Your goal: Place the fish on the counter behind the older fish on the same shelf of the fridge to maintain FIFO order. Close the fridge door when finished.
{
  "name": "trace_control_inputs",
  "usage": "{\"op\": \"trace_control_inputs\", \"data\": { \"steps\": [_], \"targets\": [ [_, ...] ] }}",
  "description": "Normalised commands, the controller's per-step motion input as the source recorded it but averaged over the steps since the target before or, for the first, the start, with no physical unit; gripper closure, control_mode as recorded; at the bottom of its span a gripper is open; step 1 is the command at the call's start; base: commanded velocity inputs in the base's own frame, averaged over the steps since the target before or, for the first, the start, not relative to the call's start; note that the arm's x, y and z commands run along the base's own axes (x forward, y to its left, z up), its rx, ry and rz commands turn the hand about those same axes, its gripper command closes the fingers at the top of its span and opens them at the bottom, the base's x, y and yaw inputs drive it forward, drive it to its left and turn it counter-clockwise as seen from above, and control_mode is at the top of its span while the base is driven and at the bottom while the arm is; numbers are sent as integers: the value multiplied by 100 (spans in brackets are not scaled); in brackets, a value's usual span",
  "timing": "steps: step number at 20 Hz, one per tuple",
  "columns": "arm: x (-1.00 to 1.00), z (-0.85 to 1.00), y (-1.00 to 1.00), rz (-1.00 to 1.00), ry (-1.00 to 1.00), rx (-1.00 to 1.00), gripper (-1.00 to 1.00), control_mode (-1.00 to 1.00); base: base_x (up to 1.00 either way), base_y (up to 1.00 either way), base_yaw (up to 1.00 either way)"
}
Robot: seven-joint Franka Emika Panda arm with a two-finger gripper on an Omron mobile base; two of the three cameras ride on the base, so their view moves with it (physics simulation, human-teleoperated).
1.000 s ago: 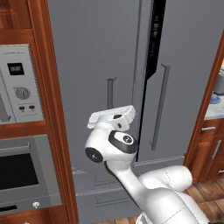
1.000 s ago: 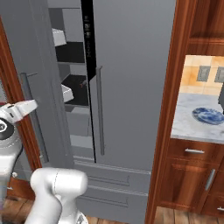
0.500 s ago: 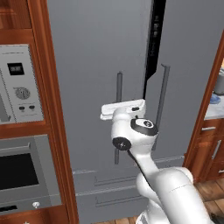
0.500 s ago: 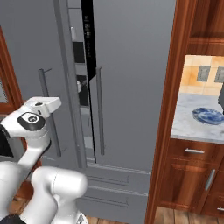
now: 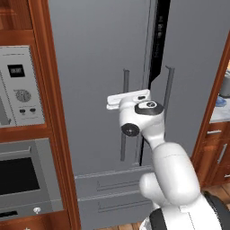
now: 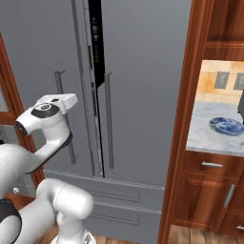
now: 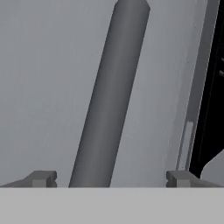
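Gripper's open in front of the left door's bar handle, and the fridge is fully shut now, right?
Not fully shut: the fridge shows a dark gap between its doors in both base views. The gripper is open, with the left door's bar handle rising between its fingertips in the hand view.

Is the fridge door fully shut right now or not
Not fully shut: a narrow dark gap shows between the fridge doors.

Matte grey fridge [image 5: 99,67], reddish-brown cabinets [image 6: 190,95], white-grey marbled counter [image 6: 205,128].
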Motion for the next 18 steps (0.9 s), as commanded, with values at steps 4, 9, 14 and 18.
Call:
{"op": "trace_control_inputs", "data": {
  "steps": [4,9,14,18],
  "targets": [
    [59,10,0,0,0,0,-100,-100,0,0,0],
    [81,1,0,0,1,1,-100,-100,0,0,0],
    [48,2,0,0,1,0,-100,-100,0,0,0],
    [0,16,0,-1,0,0,-100,-100,0,0,0]
  ]
}}
